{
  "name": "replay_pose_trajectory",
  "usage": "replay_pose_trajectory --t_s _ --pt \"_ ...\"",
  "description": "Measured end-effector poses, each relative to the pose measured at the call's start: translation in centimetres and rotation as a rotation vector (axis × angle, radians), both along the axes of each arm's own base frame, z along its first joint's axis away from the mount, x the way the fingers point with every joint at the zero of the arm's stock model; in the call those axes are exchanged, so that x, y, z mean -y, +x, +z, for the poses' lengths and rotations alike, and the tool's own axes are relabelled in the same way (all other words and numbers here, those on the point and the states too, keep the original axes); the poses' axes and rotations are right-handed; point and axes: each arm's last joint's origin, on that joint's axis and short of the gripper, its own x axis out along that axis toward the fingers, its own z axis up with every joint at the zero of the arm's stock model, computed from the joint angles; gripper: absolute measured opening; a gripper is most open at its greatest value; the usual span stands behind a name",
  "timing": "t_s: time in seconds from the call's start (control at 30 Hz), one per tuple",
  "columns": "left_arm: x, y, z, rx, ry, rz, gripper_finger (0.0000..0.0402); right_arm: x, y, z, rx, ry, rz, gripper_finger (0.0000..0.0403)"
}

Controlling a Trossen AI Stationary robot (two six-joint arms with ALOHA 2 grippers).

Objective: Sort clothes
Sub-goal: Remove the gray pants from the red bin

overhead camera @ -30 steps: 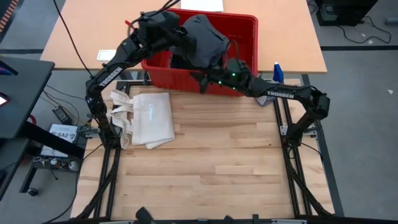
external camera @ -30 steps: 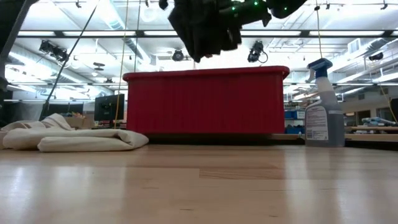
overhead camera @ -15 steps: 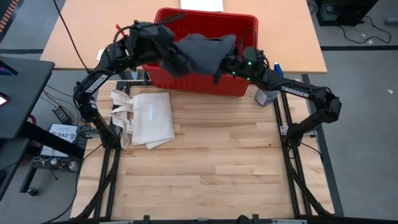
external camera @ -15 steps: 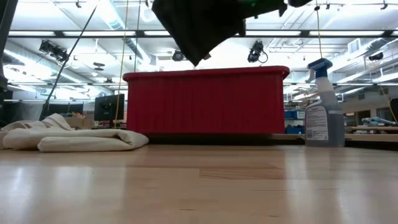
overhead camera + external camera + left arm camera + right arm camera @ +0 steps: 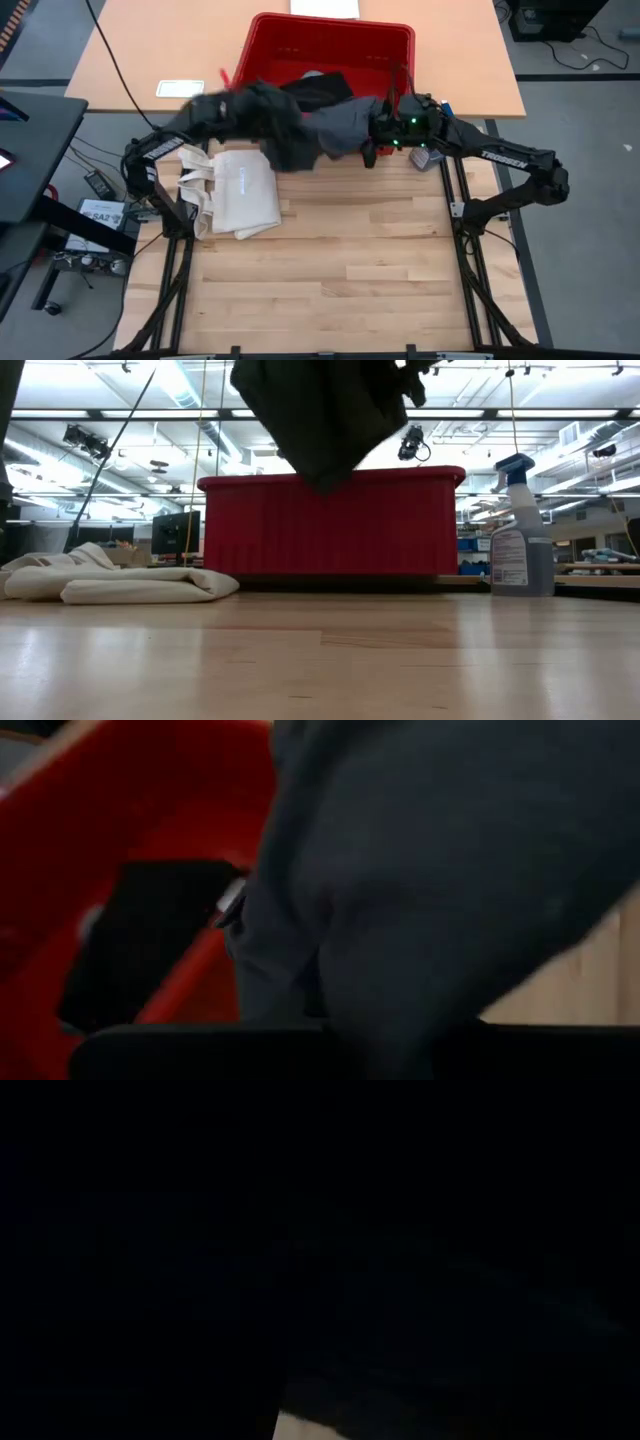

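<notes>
Lifted out of the red plastic bin (image 5: 385, 40), the dark charcoal-grey shorts (image 5: 300, 125) are now stretched above its front edge, pinched by the left hand (image 5: 262, 112) and right hand (image 5: 372, 135). Lowering onto the wooden tabletop (image 5: 340, 270) is probably needed next.

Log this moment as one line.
shorts: airborne, stretched over bin front | left tool: shut on shorts | right tool: gripping shorts
</notes>
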Motion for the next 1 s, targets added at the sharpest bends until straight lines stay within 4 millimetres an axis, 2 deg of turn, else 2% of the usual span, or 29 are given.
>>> replay_pose_trajectory --t_s 0.13,0.3,0.47,0.63,0.7,0.77,0.9,1.0 --pt "1.7 2.2 -3.5 -0.066 -0.024 -0.054 0.0027 -1.5 0.3 -1.5 -0.125 0.092 0.030 0.0214" --pt "3.4 3.9 -8.4 -0.137 -0.058 -0.086 0.0027 -3.7 1.4 -4.8 -0.320 0.139 0.074 0.0214" --pt "4.5 4.1 -12.6 -0.186 -0.097 -0.080 0.0027 -5.4 1.2 -7.6 -0.390 0.190 0.078 0.0214" --pt "4.9 3.4 -15.8 -0.207 -0.078 -0.088 0.0027 -6.3 0.6 -11.1 -0.480 0.133 0.036 0.0214" --pt "4.3 2.9 -16.4 -0.237 -0.053 -0.087 0.0027 -6.0 0.6 -11.9 -0.485 0.104 0.017 0.0214" --pt "3.4 2.6 -16.1 -0.241 -0.022 -0.080 0.0027 -5.3 0.5 -12.0 -0.483 0.079 -0.008 0.0214" --pt "2.3 2.6 -15.3 -0.190 0.033 -0.082 0.0027 -4.0 0.9 -11.2 -0.413 -0.014 -0.045 0.0215" --pt "2.2 2.6 -14.9 -0.166 0.074 -0.062 0.0027 -3.3 1.0 -10.5 -0.389 -0.072 -0.070 0.0215"
